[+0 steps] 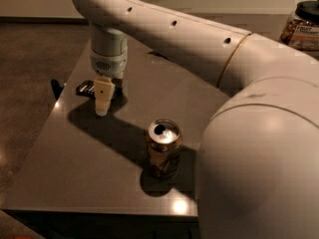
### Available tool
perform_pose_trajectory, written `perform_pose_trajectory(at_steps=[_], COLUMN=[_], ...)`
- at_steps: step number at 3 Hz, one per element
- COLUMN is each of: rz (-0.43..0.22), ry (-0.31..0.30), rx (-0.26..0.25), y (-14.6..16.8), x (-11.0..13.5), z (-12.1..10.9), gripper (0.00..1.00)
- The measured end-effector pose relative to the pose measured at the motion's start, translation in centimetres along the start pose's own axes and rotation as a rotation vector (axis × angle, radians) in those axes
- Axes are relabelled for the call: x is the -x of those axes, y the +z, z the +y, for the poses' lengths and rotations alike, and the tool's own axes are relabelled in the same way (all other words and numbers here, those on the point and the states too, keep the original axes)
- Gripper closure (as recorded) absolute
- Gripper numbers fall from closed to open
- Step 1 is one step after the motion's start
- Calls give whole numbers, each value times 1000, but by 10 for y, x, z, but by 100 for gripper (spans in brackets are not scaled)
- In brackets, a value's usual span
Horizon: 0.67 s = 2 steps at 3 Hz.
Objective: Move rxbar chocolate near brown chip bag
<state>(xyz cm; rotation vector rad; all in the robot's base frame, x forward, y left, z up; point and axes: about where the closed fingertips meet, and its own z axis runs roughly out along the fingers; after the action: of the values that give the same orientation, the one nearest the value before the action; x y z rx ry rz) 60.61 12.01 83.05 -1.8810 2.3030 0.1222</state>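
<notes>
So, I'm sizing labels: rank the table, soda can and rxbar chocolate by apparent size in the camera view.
Largest first:
table
brown soda can
rxbar chocolate; the gripper in front hides part of it.

- My one camera looks steeply down from high up, over my own arm (199,39), onto the table (75,178).
- It sits close: the arm's nearest segment fills the lower right.
- My gripper (101,103) hangs over the table's left side, in the frame's upper left.

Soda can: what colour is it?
The soda can: brown, silver top, camera view; the gripper is at the rxbar chocolate.
</notes>
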Motion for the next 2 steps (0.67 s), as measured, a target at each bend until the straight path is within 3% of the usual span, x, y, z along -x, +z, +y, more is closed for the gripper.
perform_pose_trajectory(at_steps=[1,2], rz=[4,3], ry=[14,15], rx=[21,21], y=[2,-8], x=[-1,1], z=[-6,-7], gripper=[40,72])
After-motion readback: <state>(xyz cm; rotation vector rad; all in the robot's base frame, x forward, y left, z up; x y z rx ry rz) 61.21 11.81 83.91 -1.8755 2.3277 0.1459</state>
